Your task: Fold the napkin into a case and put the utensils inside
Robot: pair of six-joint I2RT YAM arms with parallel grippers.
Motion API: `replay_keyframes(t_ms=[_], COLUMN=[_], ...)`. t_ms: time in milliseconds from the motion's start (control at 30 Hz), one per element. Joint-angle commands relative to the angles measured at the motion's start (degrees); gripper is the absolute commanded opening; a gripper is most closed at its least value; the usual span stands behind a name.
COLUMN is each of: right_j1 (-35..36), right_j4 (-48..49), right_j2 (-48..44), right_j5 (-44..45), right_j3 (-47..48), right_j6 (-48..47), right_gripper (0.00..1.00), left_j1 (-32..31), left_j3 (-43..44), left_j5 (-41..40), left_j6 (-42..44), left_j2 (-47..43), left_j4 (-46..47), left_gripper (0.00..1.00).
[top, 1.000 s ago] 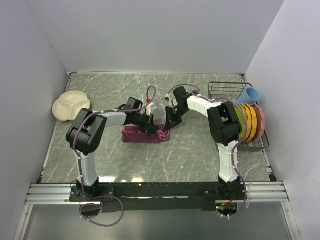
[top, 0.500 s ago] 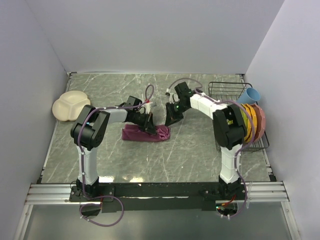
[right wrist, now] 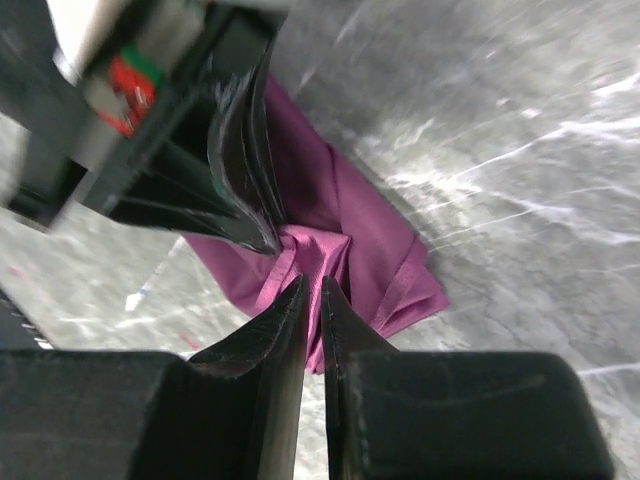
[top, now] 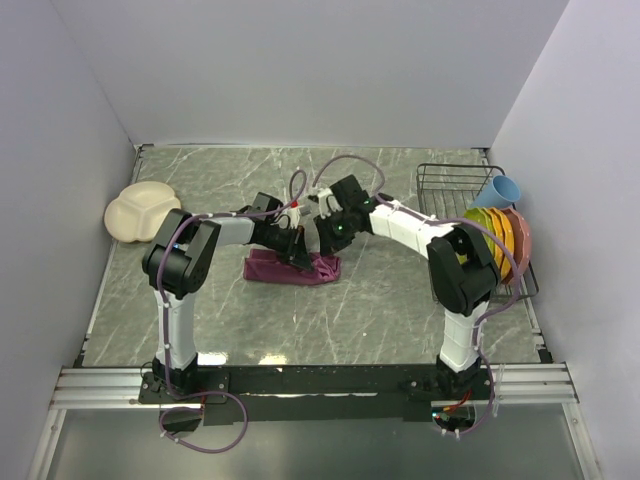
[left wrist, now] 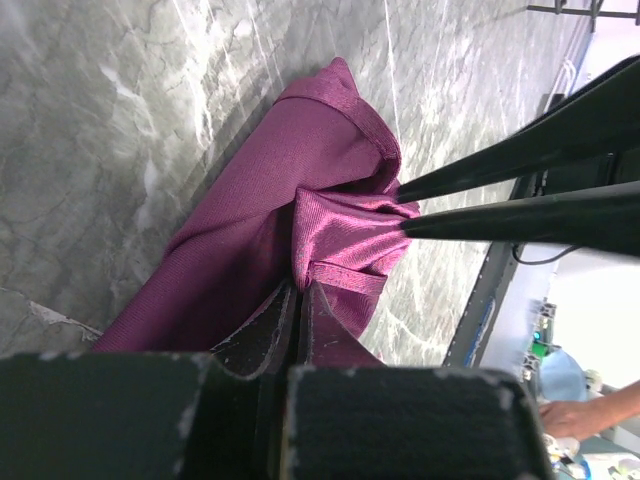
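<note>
Centre of table (top: 400, 300): the napkin (top: 283, 270) lies as a short folded maroon strip, long axis left to right, right end rumpled; most of it flat on the grey marbled surface; both arms reach inward and meet above it

Left gripper (left wrist: 300, 292): jaws pressed together on a raised ridge of cloth, so it grips the napkin

Right gripper (right wrist: 312, 285): comes in from the opposite side; jaws a narrow slit apart; tips hover just above a shiny bunched pleat of the same napkin; counted as not gripping the cloth

The two grippers sit just beside each other; cannot tell whether the fingertips touch

Surroundings: cream divided plate (top: 142, 212) at far left, well apart from the cloth; wire rack (top: 440, 178) at the right edge holding coloured plates (top: 500, 245) on edge; blue cup (top: 501, 188) in the rack
</note>
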Motion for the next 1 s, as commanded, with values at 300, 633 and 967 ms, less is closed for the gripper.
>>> replay_keyframes(t_ms=[300, 633, 967], right_j1=[3.4, 4.9, 5.4], right_j4=[7.1, 6.0, 5.4], right_j2=[0.9, 2.1, 4.9], right_j5=[10.1, 9.2, 13.8], right_j3=[-2.8, -2.7, -1.6], right_j6=[-4.8, -6.1, -6.0], right_gripper=[0.19, 0.27, 0.32], left_j1=[0.8, 1.1, 1.3], left_j3=[1.0, 1.5, 1.2], left_j5=[0.3, 0.1, 0.3], left_j6=[0.5, 0.6, 1.0], left_j2=[2.7, 3.2, 2.9], left_j4=[-2.7, -3.0, -3.3], left_gripper=[0.01, 0.01, 0.01])
